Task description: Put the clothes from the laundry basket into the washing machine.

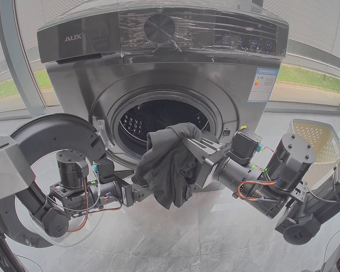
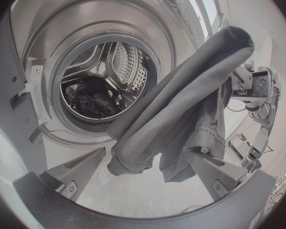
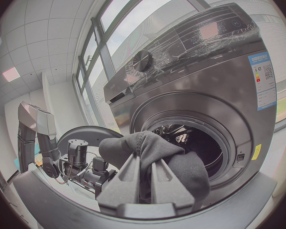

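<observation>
While the right gripper (image 1: 194, 145) is clamped tight on a dark garment (image 1: 170, 167), the cloth hangs in front of the washing machine (image 1: 83, 84), just outside the lower right of the drum (image 1: 139, 121) opening, not inside yet. Right wrist view: both fingers (image 3: 127, 178) are pressed together with a bunched fold of the garment pinched between them. The rest droops in a long fold below the rim toward the floor (image 1: 200, 231) and covers the lower right part of the opening as seen from the head view.

Left gripper (image 1: 141, 191) sits low, at the bottom edge of the hanging cloth, jaws spread wide. In the left wrist view the cloth dangles between its two spread fingers (image 2: 85, 163) and overlaps the one nearer the right arm. Nothing is pinched, and I can't tell if it touches.

Inside the drum, dark clothes (image 2: 92, 102) lie at the bottom. Door (image 1: 53, 133) is swung fully open to the machine's left, with the left arm right in front of it.

Laundry basket (image 1: 321, 144), pale and perforated, is on the floor to the right of the machine, partly hidden behind the right arm. Can't tell what is in it.

Dial (image 1: 159, 28) and control panel up top are under plastic wrap, with a blue-edged label (image 1: 263, 84) on the front right. Windows (image 1: 317, 27) behind the machine.
</observation>
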